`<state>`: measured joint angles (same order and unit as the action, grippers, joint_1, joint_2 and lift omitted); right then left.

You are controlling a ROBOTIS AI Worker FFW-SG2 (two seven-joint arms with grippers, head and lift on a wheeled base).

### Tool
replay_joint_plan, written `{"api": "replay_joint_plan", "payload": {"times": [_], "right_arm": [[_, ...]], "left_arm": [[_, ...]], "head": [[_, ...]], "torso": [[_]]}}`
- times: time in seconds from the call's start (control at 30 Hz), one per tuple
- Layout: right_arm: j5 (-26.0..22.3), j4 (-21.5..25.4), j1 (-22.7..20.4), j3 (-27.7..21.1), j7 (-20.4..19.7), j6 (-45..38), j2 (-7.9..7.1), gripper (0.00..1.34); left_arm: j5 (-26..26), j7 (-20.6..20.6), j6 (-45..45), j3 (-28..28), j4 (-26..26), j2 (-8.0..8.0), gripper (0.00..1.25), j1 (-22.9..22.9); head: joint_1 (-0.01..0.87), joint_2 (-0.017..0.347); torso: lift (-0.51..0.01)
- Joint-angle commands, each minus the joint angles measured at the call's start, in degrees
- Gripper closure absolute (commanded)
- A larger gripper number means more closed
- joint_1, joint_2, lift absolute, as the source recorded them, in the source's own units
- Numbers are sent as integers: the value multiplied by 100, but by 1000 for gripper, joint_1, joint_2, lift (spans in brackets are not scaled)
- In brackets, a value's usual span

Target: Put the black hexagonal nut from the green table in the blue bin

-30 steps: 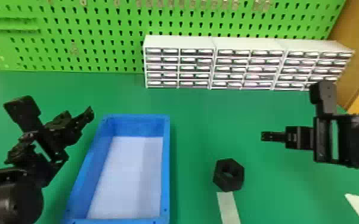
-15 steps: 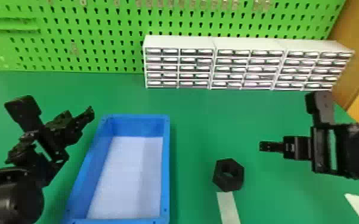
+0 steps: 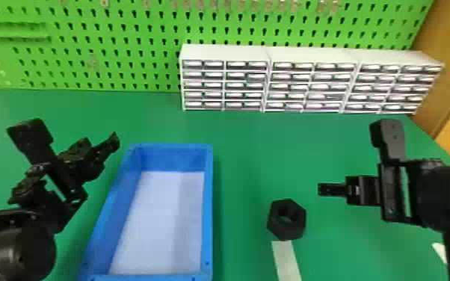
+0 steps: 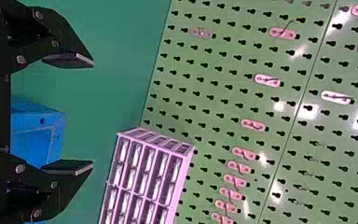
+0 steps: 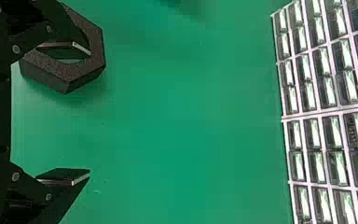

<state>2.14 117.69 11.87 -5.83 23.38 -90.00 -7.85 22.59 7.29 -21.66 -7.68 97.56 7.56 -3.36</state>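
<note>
While the black hexagonal nut [image 3: 288,229] lies on the green table [image 3: 250,157], off the right side of the blue bin [image 3: 208,209], the task seems barely begun: grasping, lifting, carrying over and dropping it in all remain. The nut sits well in from the table's far edge, at the end of a pale strip [image 3: 287,261]. The right gripper [image 5: 90,112] has its fingers spread with nothing held; one overlaps the nut in the right wrist view. The left gripper [image 4: 93,114], also released and empty, hangs near the bin's far left corner. No brand, label or writing is legible.
</note>
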Motion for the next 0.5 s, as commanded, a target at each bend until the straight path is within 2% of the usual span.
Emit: {"api": "replay_joint_plan", "payload": {"times": [0.0, 0.47], "right_arm": [[76, -44, 0, 20, 0, -8, 29, 371], [49, -501, 35, 82, 0, 316, 126, 371]], "left_arm": [[0, 1, 4, 3, 0, 0, 478, 2], [-9, 1, -5, 21, 0, 0, 478, -7]], "head": [[691, 9], [691, 9]], "torso": [[-97], [-97]]}}
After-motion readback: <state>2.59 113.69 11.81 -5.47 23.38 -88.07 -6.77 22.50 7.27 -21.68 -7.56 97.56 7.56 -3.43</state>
